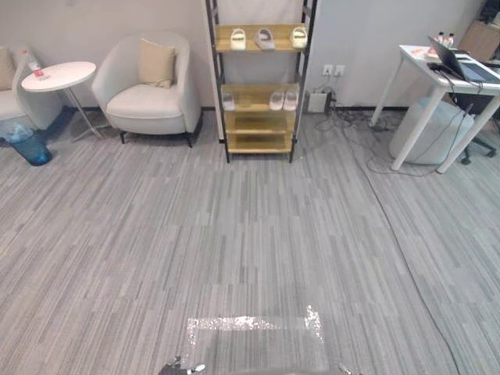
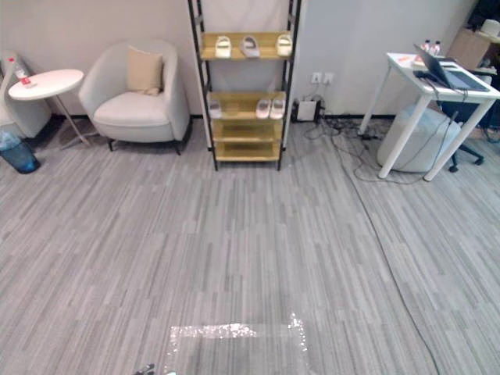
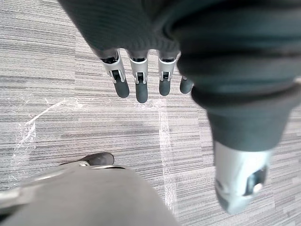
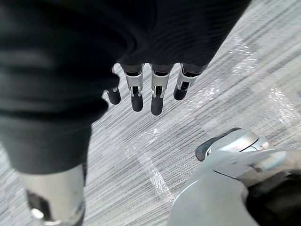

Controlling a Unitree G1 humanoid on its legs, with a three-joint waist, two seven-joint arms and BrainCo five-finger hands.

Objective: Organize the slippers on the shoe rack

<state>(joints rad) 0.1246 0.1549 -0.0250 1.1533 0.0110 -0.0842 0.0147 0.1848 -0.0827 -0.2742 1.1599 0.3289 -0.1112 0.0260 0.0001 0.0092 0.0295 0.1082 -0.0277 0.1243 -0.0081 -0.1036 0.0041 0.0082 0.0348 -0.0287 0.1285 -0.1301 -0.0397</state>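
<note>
1. Two hands free, operator. Your left hand hangs over the floor with its fingers straight and nothing in it. Your right hand is the same, relaxed and empty.
2. The slippers are all on the shoe rack, which stands against the far wall, well apart from you across open floor.
3. The top shelf holds three in a row: one near the left edge, one about the middle and one by the right edge. The middle one looks greyer than its pale neighbours.
4. On the middle shelf, a lone slipper sits at the left edge. Two more lie side by side toward the right edge. From here you can't tell which ones make true pairs.
5. I'd call this the approach step, with nothing within reach. You need to walk straight up to the rack, stop square to it within arm's reach, and only then choose which slipper to shift.
6. They look light, soft and flat-soled, so a pinch on the upper should lift one easily.
</note>
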